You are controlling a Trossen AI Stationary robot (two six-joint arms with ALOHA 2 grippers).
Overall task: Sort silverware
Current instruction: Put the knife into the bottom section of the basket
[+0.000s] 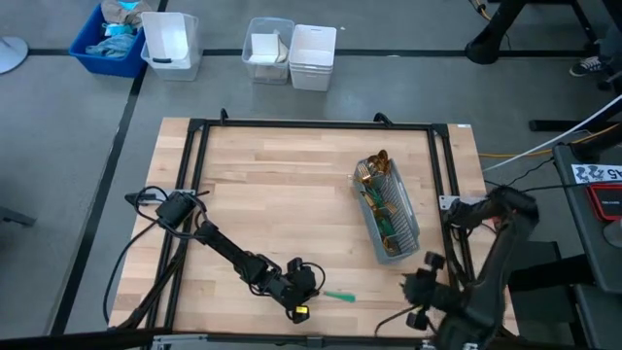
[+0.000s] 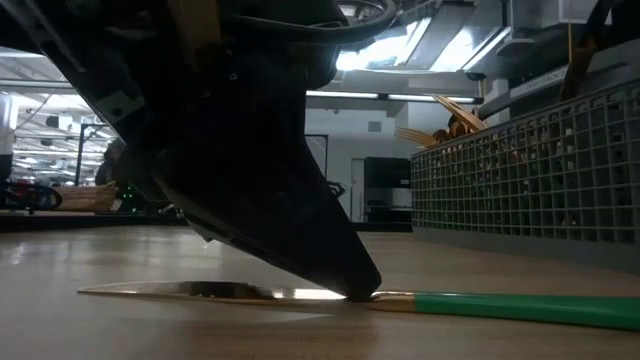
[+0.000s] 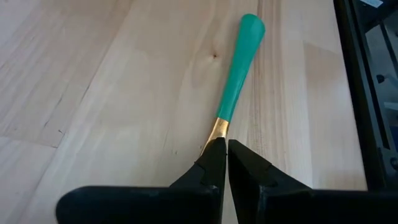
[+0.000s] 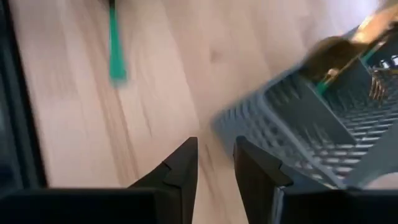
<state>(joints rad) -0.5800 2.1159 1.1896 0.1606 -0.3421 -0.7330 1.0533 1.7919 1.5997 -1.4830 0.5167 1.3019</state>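
1. While my left gripper sits low on the table, well clear of the grey mesh caddy, its jaws are pinched nearly closed on the gold neck of a knife lying flat.
2. Judging by its looks, it is light, stiff and slick at the metal; the teal handle should offer better purchase.
3. Remaining silverware stands in the caddy.
4. My right gripper is moving just beside the caddy, jaws narrowly apart, holding nothing.
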